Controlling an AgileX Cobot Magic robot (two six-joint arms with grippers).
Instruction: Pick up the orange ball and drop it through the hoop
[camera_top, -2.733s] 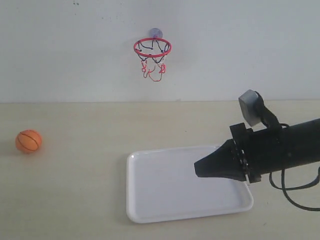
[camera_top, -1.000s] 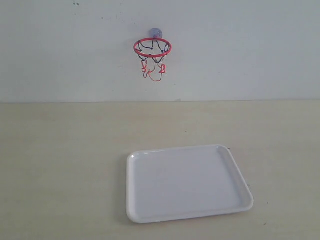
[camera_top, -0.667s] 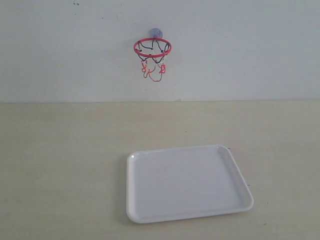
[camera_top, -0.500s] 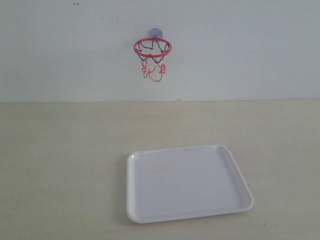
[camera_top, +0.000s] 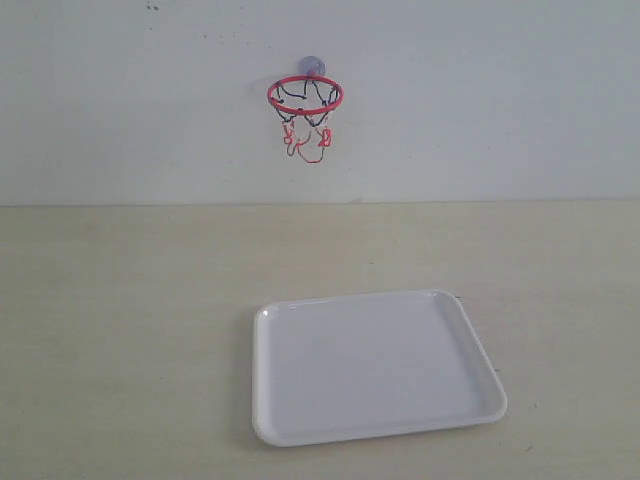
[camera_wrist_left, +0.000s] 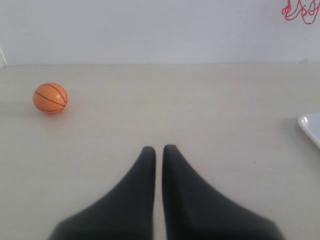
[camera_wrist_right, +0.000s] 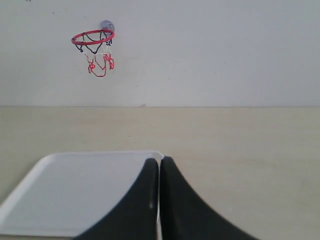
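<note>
The orange ball (camera_wrist_left: 50, 97), a small basketball with black seams, lies on the table and shows only in the left wrist view; the exterior view has no ball in it. My left gripper (camera_wrist_left: 159, 148) is shut and empty, well short of the ball and off to one side of it. The hoop (camera_top: 305, 95) with its red ring and string net hangs on the wall by a suction cup; the hoop (camera_wrist_right: 93, 37) shows in the right wrist view too. My right gripper (camera_wrist_right: 159, 160) is shut with nothing in it, with the tray ahead and below. Neither arm appears in the exterior view.
A white tray (camera_top: 370, 365) lies flat on the beige table below the hoop, towards the front. The same tray (camera_wrist_right: 75, 185) fills the near ground of the right wrist view, and the tray's corner (camera_wrist_left: 311, 125) peeks into the left wrist view.
2.7 s ago the right arm reached over the tray and the ball lay at the exterior view's far left; both have since left that view. Nothing in that view has shifted over the last second.
</note>
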